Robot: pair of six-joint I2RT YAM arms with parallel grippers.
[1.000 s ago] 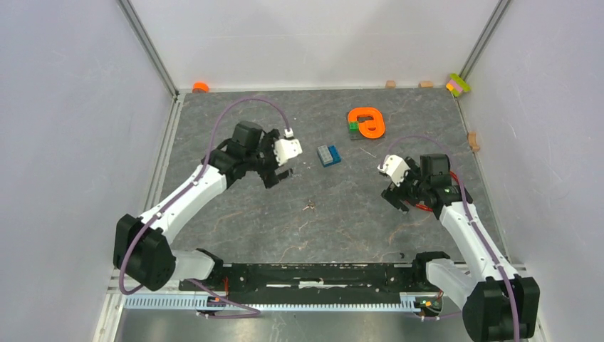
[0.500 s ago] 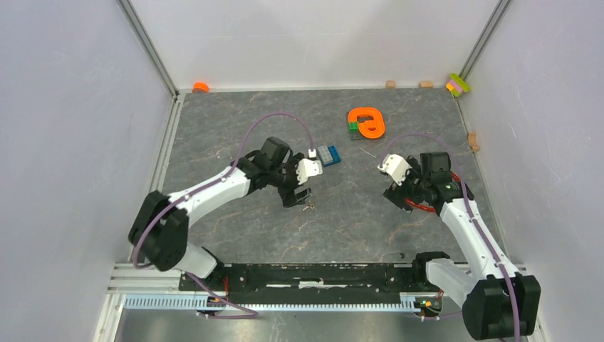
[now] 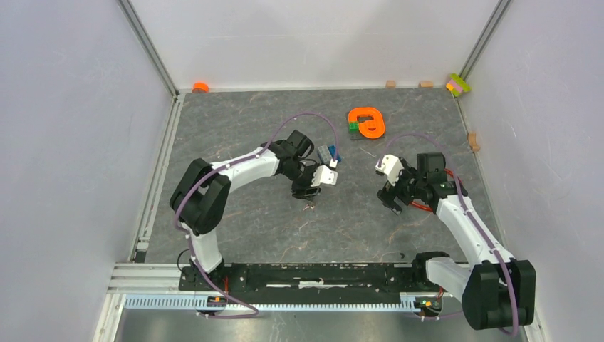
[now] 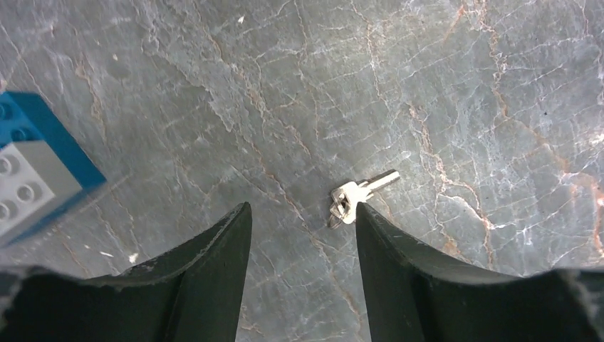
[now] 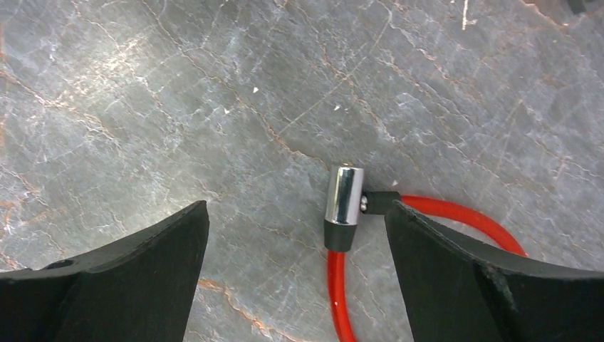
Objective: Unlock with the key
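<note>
The key [image 4: 356, 194], a tiny silver bunch, lies flat on the grey stone table [image 4: 463, 85]. In the top view the key [image 3: 308, 206] sits just below my left gripper [image 3: 308, 192]. In the wrist view my left gripper [image 4: 303, 208] is open, its jaws standing partway apart over the stone. The key lies below the fingers, its head showing between the tips, near the right-hand one. My right gripper [image 5: 296, 205] is wide open above a red cable lock [image 5: 456, 214]. Its shiny metal barrel [image 5: 344, 196] lies near the right-hand finger, with nothing gripped. In the top view my right gripper [image 3: 393, 199] is at mid right.
A blue and grey brick [image 3: 328, 154] lies just behind the left gripper, and the brick [image 4: 28, 178] also shows at the left wrist view's left edge. An orange part with a green brick [image 3: 367, 121] sits further back. Small blocks [image 3: 458, 84] lie along the back and right walls.
My left arm has swung right and back toward my base, from left of the table's centre down over the key. Its jaws have narrowed. The right gripper has barely shifted and stays wide open.
</note>
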